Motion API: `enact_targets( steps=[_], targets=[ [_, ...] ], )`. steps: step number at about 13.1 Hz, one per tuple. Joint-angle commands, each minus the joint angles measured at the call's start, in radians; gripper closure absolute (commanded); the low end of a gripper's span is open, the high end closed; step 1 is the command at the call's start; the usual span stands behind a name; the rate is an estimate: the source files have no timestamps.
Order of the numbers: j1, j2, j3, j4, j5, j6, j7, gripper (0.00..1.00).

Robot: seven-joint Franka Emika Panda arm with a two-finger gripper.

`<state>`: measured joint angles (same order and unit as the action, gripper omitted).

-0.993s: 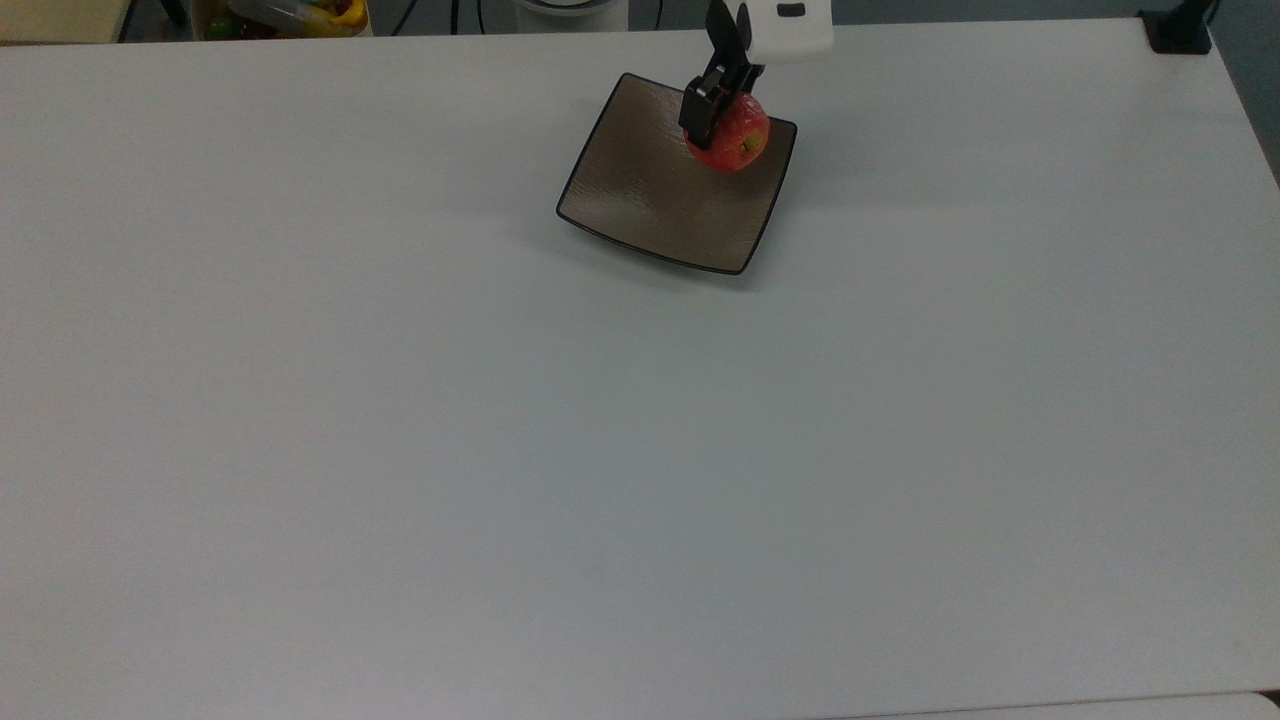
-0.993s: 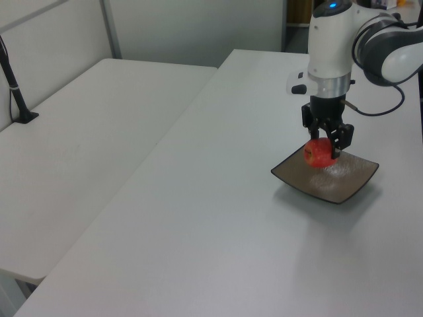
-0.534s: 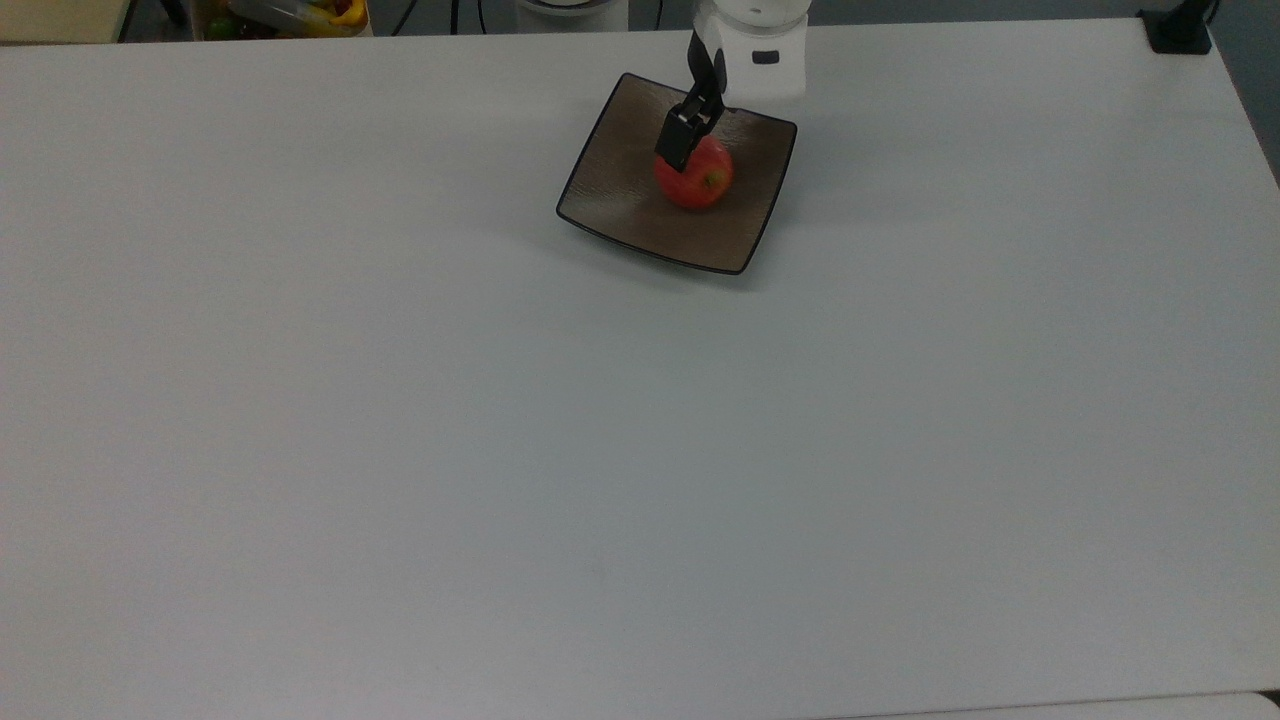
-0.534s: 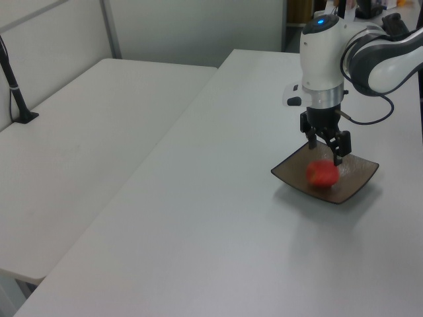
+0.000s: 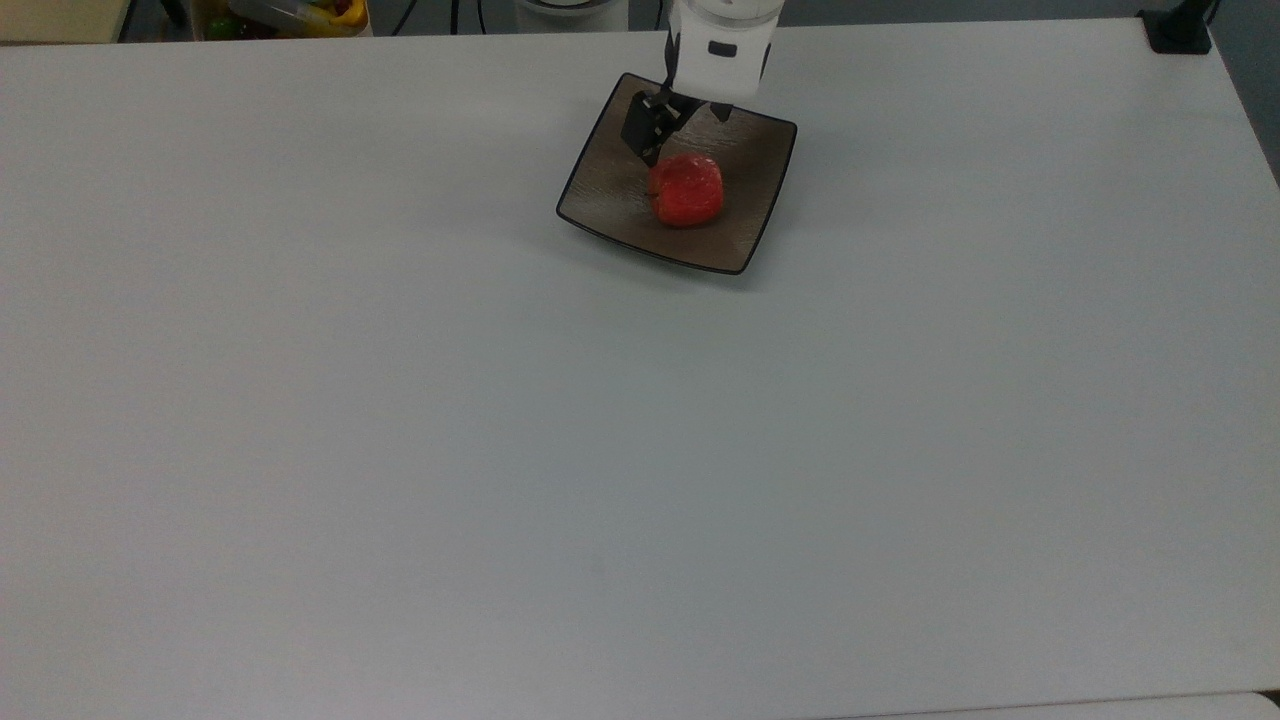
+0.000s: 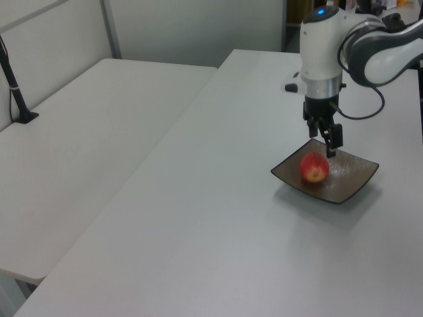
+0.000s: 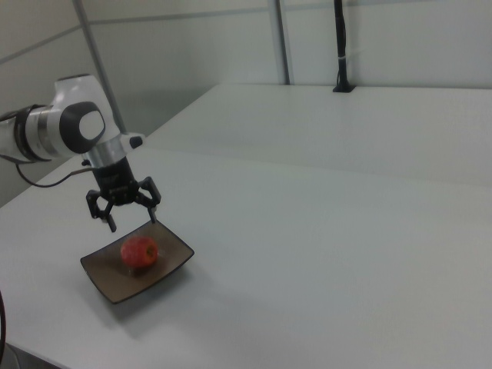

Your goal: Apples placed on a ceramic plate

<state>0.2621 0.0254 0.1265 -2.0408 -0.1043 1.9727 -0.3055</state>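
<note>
Desk (image 5: 400, 450), white and broad, carried the square plate (image 7: 171, 265) near its far edge in the top view, with the apple (image 5: 686, 189) resting near the plate's middle. Hand (image 7: 127, 215) hung just above the apple, fingers spread wide and holding nothing. Placement judged done, next move a clear lift away; apple's stem end was hard to make out.
</note>
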Motion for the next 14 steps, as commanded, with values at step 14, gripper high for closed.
enact_targets(
  steps=[14],
  targets=[
    [-0.185, 0.016, -0.157, 0.248, 0.175, -0.066, 0.379, 0.0]
  ],
)
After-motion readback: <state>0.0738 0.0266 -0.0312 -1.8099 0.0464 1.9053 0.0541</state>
